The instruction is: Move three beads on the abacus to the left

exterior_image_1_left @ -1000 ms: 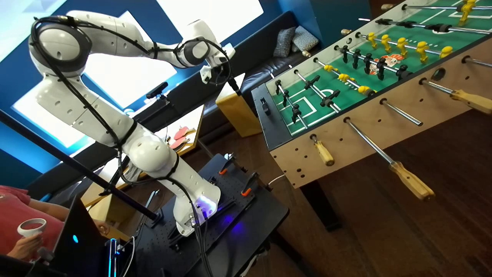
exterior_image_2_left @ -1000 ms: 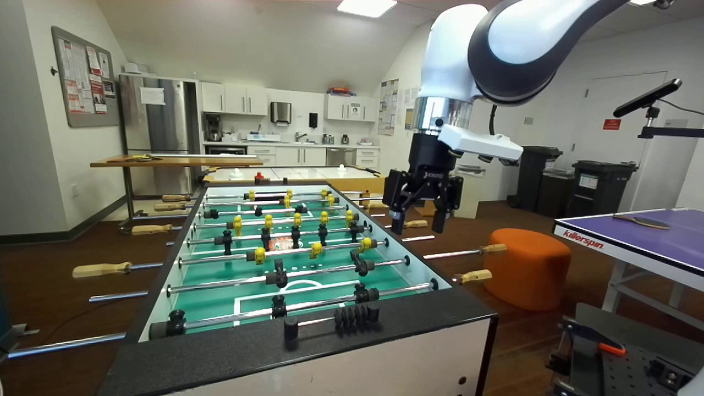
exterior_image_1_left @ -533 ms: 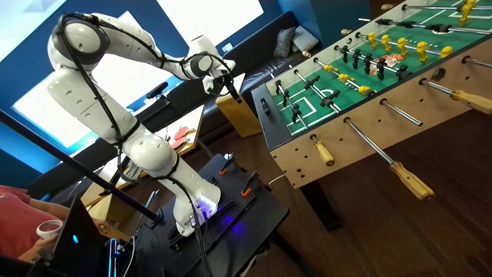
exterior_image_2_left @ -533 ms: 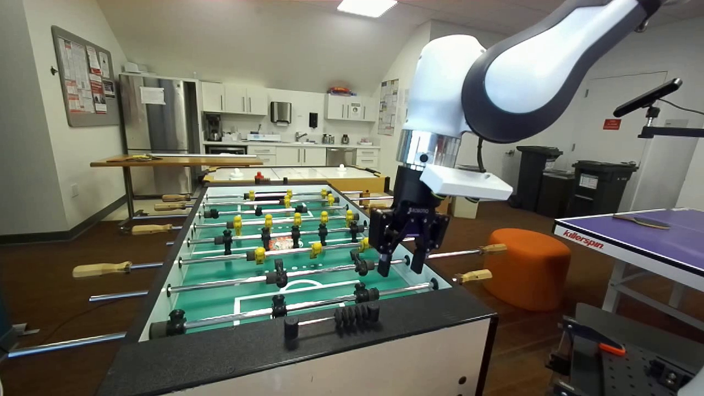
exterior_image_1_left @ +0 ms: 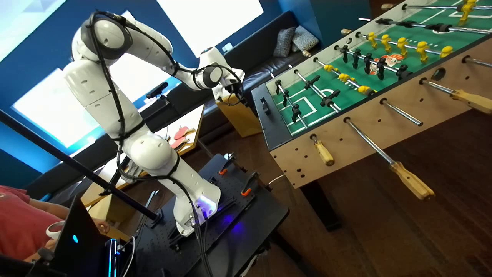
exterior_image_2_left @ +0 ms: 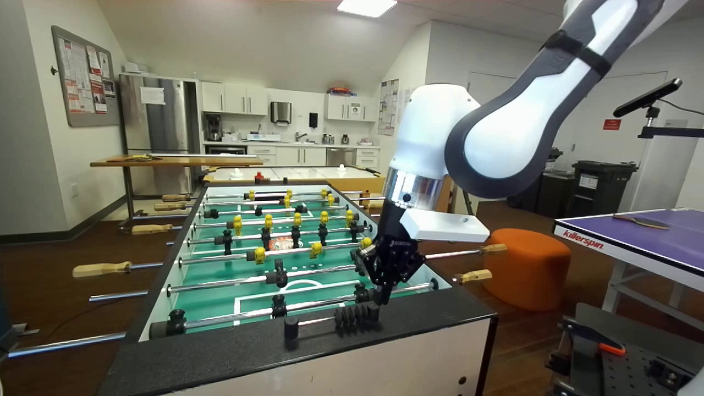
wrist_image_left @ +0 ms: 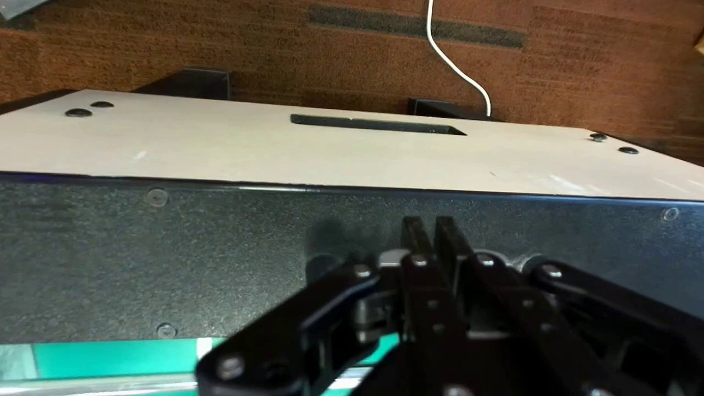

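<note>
The abacus (exterior_image_2_left: 316, 321) is a short thin rod between two dark posts on the table's black end wall. Several dark beads (exterior_image_2_left: 352, 315) sit bunched at its right end in that exterior view, leaving bare rod to their left. It looks tiny in an exterior view, abacus (exterior_image_1_left: 265, 106). My gripper (exterior_image_2_left: 384, 297) points down just above and behind the right-hand post; whether it touches cannot be told. In the wrist view my gripper (wrist_image_left: 429, 223) has its fingertips (wrist_image_left: 413, 226) close together, a narrow gap between them with nothing in it. The gripper's linkage hides most of the abacus there.
Steel player rods (exterior_image_2_left: 313, 272) cross the green field right behind the end wall (exterior_image_2_left: 231, 352). Wooden handles (exterior_image_2_left: 476, 276) jut out past the side wall. An orange stool (exterior_image_2_left: 528, 267) stands to the right in an exterior view.
The arm has come down and towards the abacus, from above the table's side to just over the end wall. The fingers have moved from wide apart to nearly together. The beads have not moved.
</note>
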Robot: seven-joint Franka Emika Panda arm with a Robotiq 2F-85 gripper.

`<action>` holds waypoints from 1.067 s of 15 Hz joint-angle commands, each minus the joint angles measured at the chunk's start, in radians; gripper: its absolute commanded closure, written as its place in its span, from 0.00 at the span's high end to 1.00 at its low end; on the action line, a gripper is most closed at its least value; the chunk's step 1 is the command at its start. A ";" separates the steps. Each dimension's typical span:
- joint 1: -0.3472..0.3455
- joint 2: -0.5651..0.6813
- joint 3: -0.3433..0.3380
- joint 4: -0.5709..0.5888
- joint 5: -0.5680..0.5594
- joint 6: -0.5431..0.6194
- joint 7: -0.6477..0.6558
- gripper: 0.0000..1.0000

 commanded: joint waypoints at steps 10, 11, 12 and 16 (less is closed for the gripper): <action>0.141 0.168 -0.171 0.098 -0.132 0.122 0.117 0.00; 0.152 0.178 -0.184 0.104 -0.136 0.127 0.120 0.00; 0.161 0.187 -0.195 0.109 -0.138 0.133 0.119 0.00; 0.196 0.225 -0.238 0.130 -0.137 0.154 0.116 0.00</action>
